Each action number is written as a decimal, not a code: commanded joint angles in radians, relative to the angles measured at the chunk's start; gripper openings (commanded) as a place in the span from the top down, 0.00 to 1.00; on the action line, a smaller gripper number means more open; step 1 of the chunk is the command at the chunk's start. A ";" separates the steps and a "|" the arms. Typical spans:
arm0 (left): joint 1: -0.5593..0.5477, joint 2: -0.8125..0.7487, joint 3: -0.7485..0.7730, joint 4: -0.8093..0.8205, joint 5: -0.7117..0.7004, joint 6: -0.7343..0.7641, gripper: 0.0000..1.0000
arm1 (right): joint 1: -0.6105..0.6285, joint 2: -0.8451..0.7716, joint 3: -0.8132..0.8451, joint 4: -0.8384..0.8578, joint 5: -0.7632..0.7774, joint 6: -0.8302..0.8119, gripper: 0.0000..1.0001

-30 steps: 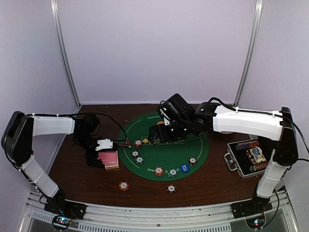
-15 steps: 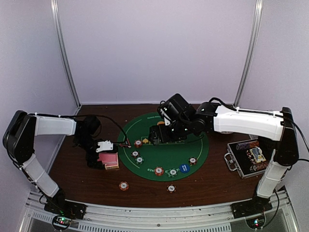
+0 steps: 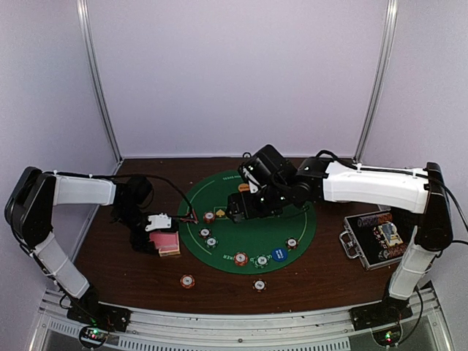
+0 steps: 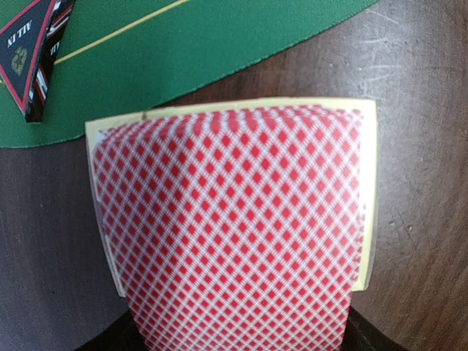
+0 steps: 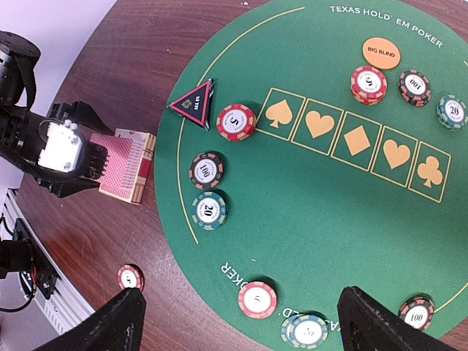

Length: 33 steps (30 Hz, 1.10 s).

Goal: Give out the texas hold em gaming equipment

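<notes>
The green mat sits mid-way on the wooden table, and our right gripper hovers over it, fingers spread wide with nothing in them. The pink-backed deck lies on the wood just off the mat's left edge. The left gripper is right at it, but we can't tell if it's clamped on. Cards are light, slick and bendy, so we'd pinch the stack's long edges. The chips are stiff and slippery, and the triangle marker is thick.
</notes>
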 commanded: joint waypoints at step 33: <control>-0.005 -0.120 0.091 -0.110 0.061 -0.017 1.00 | -0.013 -0.009 -0.031 0.107 -0.144 0.045 0.15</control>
